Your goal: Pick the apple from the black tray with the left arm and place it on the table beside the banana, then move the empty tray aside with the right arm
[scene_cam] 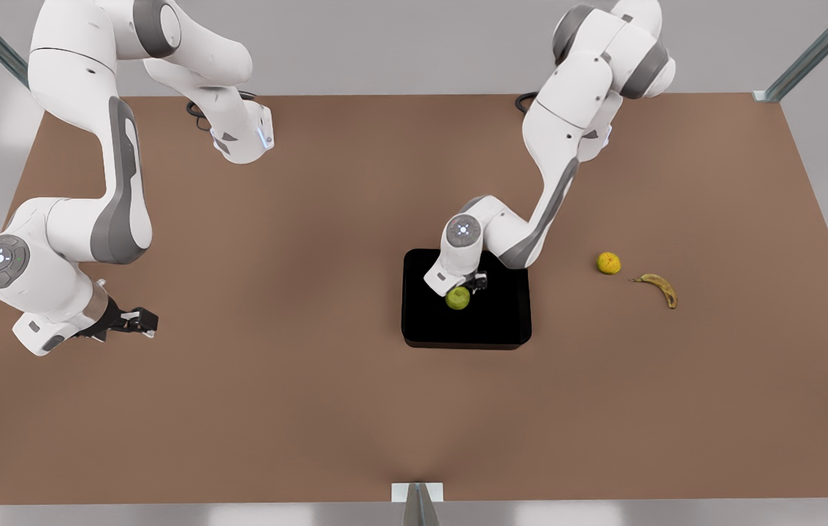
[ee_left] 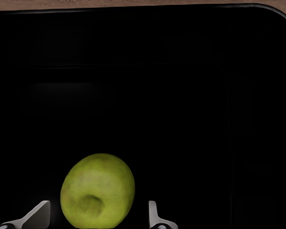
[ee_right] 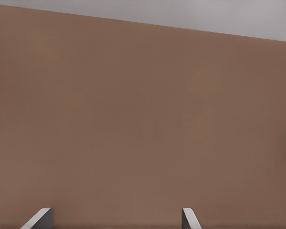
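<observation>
Black tray (scene_cam: 501,321) mid-counter (scene_cam: 312,409) | apple (scene_cam: 458,298) in tray, between left gripper's (scene_cam: 466,290) open jaws, not clasped | banana (scene_cam: 661,287) and orange fruit (scene_cam: 609,263) toward front view's right, apart from tray | right gripper (scene_cam: 138,321) waits at front view's left, jaws open over bare counter

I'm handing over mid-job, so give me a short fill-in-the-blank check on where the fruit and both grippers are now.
1. The apple lies on the black ____.
2. The left gripper has one open finger on each side of the ____.
3. The right gripper waits, open, above the bare ____.
4. Between the tray and the banana sits a round yellow-orange ____.

Missing words: tray; apple; table; fruit
</observation>
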